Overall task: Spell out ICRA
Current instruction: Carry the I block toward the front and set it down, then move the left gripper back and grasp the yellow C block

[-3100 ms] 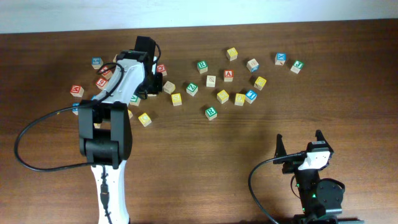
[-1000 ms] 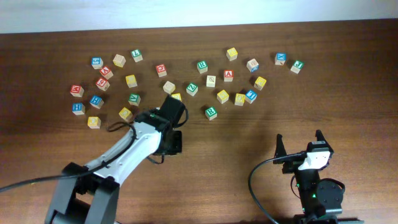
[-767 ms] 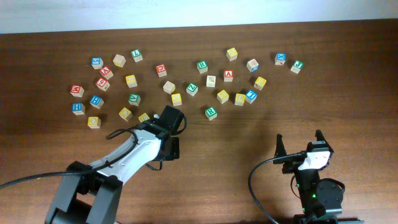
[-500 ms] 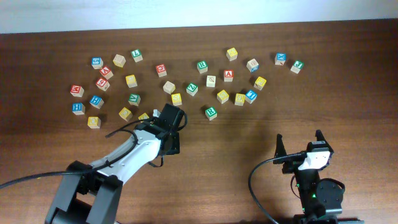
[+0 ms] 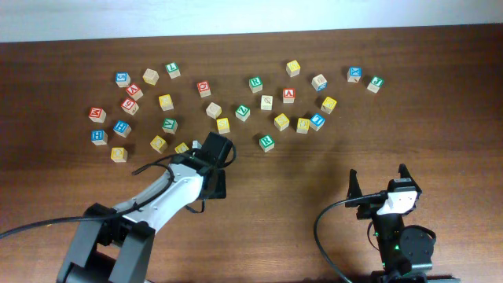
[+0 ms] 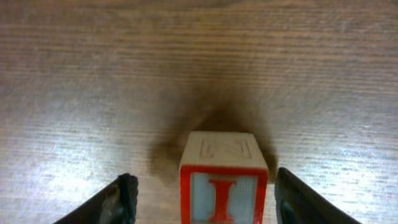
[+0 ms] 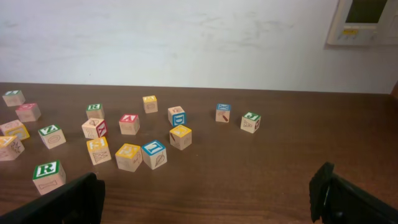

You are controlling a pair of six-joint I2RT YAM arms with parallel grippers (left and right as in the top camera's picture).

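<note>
So, I block [image 6: 224, 186] sits upright on the bare surface [image 6: 93, 74], on the robot's side of the scattered blocks [image 5: 266, 142]; left hand [image 6: 207, 198] fingers apart either side, not touching it. Looks like the release: lift straight up so neither finger nudges it, leave room beside it for C, R, A. Right hand [image 5: 378, 176] wide apart, empty. No containers in view.

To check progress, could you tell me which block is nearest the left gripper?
The red I block, free between the open fingers of the left gripper.
</note>
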